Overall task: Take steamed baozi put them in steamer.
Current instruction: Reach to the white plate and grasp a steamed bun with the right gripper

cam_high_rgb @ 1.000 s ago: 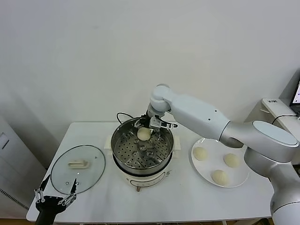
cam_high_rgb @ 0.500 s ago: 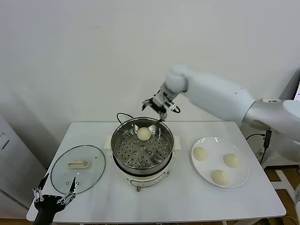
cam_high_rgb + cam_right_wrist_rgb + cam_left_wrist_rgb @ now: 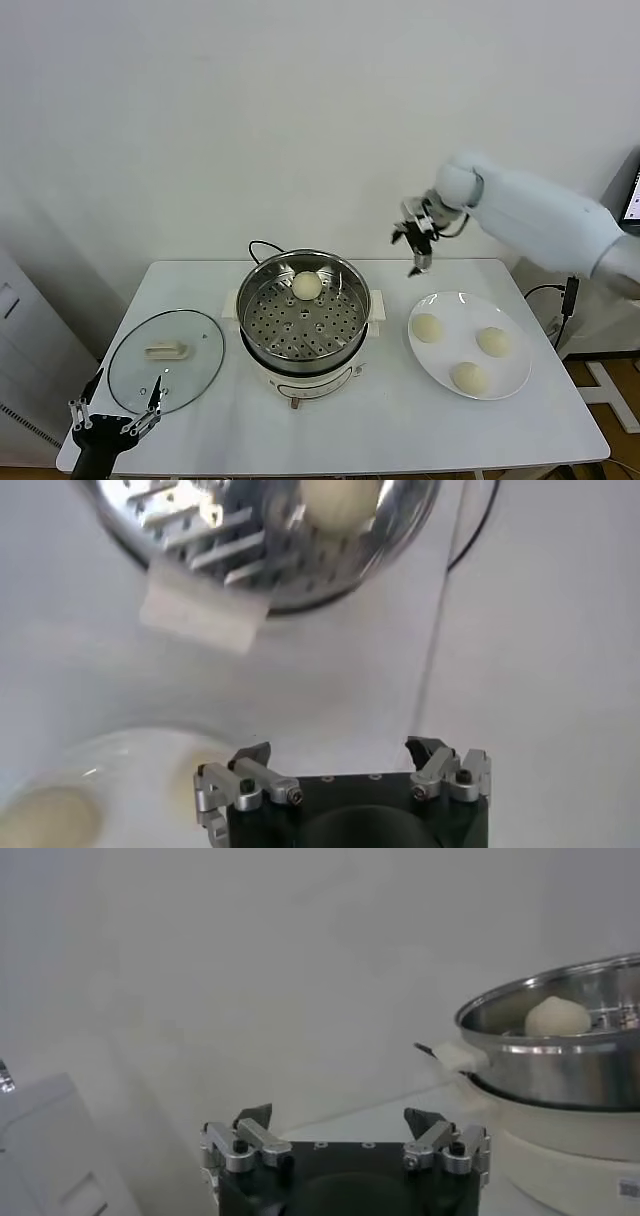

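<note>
White worktop (image 3: 200, 290), plain wall behind. One baozi (image 3: 306, 285) in steamer (image 3: 262, 345); three on plate (image 3: 520, 375). Nearest plate baozi (image 3: 427, 327) below right gripper (image 3: 416, 243), empty, jaws spread. Left gripper (image 3: 113, 419) parked, spread, at lid (image 3: 200, 345), well apart.

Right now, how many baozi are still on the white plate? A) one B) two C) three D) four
C: three baozi lie on the white plate, and one baozi sits in the steamer; the right gripper is open and empty in the air above the table's far edge between steamer and plate.
</note>
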Controlling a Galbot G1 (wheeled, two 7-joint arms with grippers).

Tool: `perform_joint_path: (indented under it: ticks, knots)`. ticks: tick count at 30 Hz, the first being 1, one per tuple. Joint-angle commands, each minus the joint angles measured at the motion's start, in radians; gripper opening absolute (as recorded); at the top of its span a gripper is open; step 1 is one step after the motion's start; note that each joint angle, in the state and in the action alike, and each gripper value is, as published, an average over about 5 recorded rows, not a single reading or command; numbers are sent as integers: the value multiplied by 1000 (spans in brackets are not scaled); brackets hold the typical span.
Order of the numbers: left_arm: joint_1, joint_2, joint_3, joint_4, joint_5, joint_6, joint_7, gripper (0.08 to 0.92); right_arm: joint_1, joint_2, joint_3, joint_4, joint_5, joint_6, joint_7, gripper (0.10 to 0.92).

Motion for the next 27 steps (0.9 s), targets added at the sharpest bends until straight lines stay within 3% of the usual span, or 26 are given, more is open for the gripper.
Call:
perform_joint_path:
  ticks: [1, 27]
  knots:
    - [0, -1, 2, -7, 5, 2, 2, 823, -200, -92, 95, -12, -58, -30, 21, 823]
    - [8, 4, 8, 9, 21, 1, 5, 823, -346, -20, 236, -139, -94, 6, 66, 804]
